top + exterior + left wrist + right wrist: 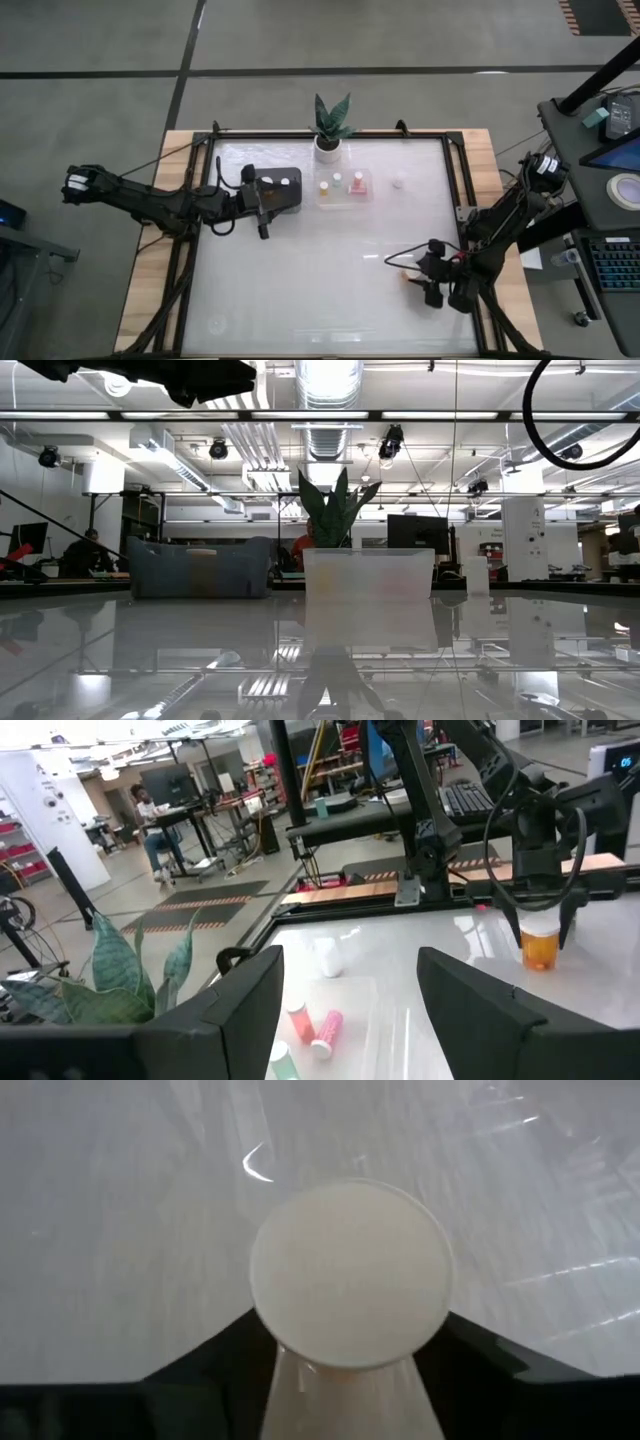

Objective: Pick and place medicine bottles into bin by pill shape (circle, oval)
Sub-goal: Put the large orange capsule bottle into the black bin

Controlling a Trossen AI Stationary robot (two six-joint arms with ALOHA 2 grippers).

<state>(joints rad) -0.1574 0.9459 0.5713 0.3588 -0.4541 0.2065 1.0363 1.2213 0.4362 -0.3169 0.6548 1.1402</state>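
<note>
Amber medicine bottle (540, 946) upright, between right end effector (418, 280) fingers

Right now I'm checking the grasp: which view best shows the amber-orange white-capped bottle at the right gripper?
The left wrist view: the amber-orange white-capped bottle stands upright, seen side-on. The right wrist view shows only its cap; the high view a speck; the low view nothing.

glossy white tabletop (320, 260); bare wood edges (150, 280); translucent amber plastic bottle (540, 948), smooth matt white cap (350, 1275).
</note>
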